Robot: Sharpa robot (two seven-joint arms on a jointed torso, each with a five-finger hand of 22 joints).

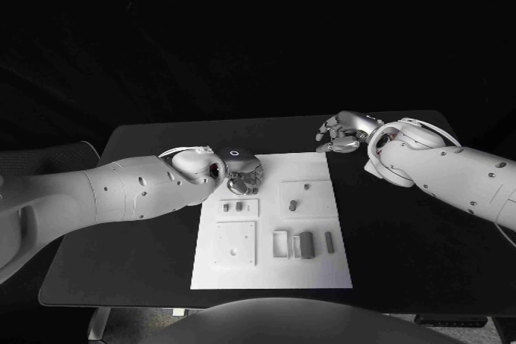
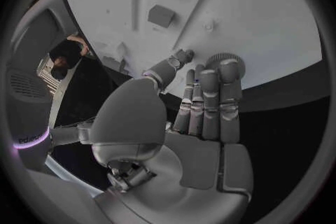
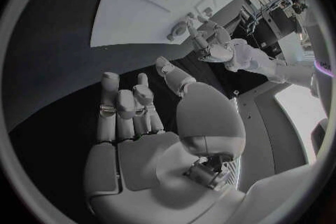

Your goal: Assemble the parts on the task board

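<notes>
Now, no writing readable anywhere. Left hand (image 1: 243,174) hovers at the task board's (image 1: 312,273) far left corner, fingers part open over a small gear (image 2: 225,61). Right hand (image 1: 342,134) sits off the board's far right corner over black table (image 1: 408,239), fingers apart, holding nothing. Parts (image 1: 306,244) lie mid-board.

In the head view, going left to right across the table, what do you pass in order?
Left hand at the task board's far left corner → the white task board with its small parts → right hand over the black table beyond the board's far right corner.
</notes>
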